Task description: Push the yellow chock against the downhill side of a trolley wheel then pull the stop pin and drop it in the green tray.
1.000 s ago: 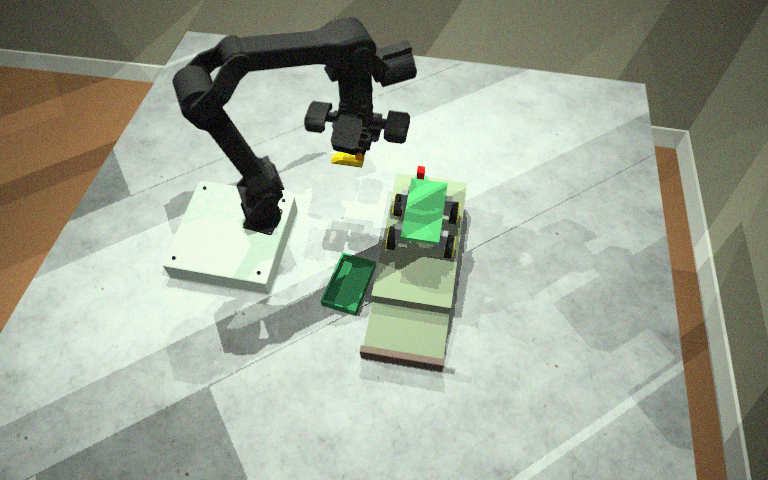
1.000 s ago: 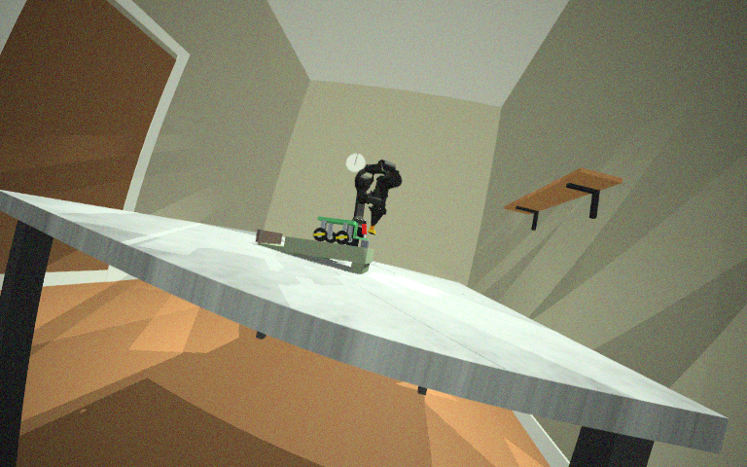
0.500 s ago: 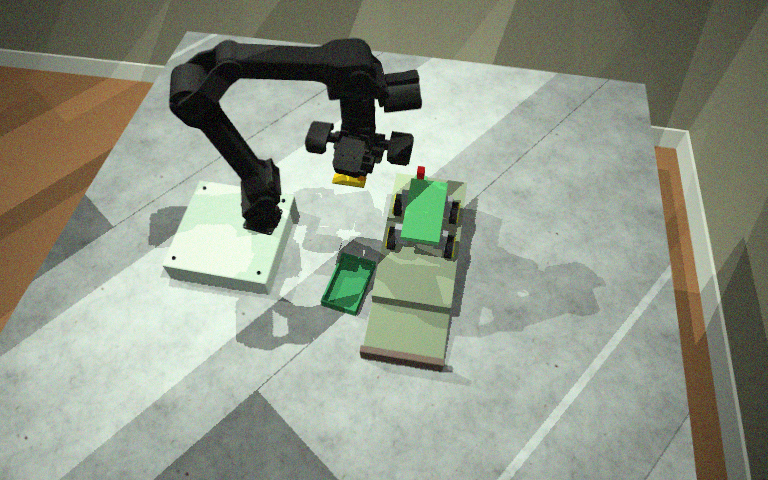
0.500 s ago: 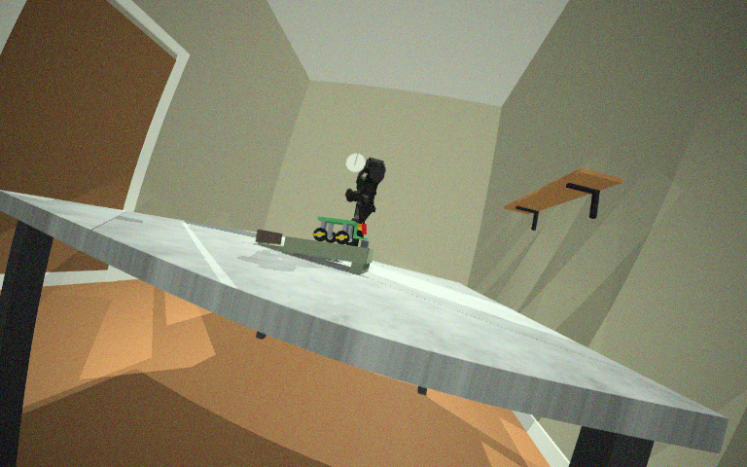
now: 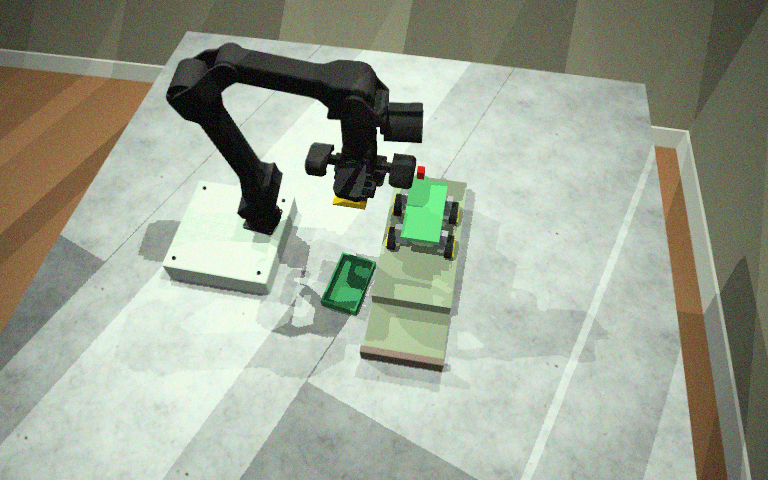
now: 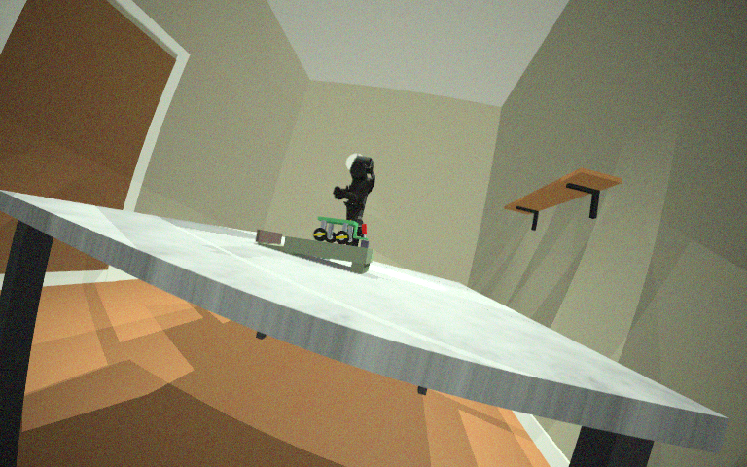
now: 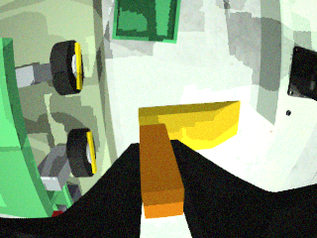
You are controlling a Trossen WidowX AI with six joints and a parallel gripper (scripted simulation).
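Note:
My gripper (image 7: 155, 150) is shut on the orange handle (image 7: 160, 159) of the yellow chock (image 5: 349, 202) (image 7: 205, 124). It holds the chock above the table, between the white base and the ramp's upper part. The chock's black rubber underside is hidden. The green trolley (image 5: 424, 212) (image 6: 337, 220) (image 7: 22, 174) stands on the upper part of the ramp (image 5: 413, 274) (image 6: 330, 248). The red head of the stop pin (image 5: 420, 172) (image 6: 364, 229) shows at the trolley's uphill end. The green tray (image 5: 326, 303) (image 7: 146, 40) lies beside the ramp and holds nothing that I can see.
The arm's white base block (image 5: 220, 243) stands left of the tray. The ramp has a step halfway down and a brownish end strip (image 5: 402, 357) (image 6: 268, 236) at its low end. Two trolley wheels (image 7: 66, 67) (image 7: 81, 153) are on the ramp side nearest the gripper.

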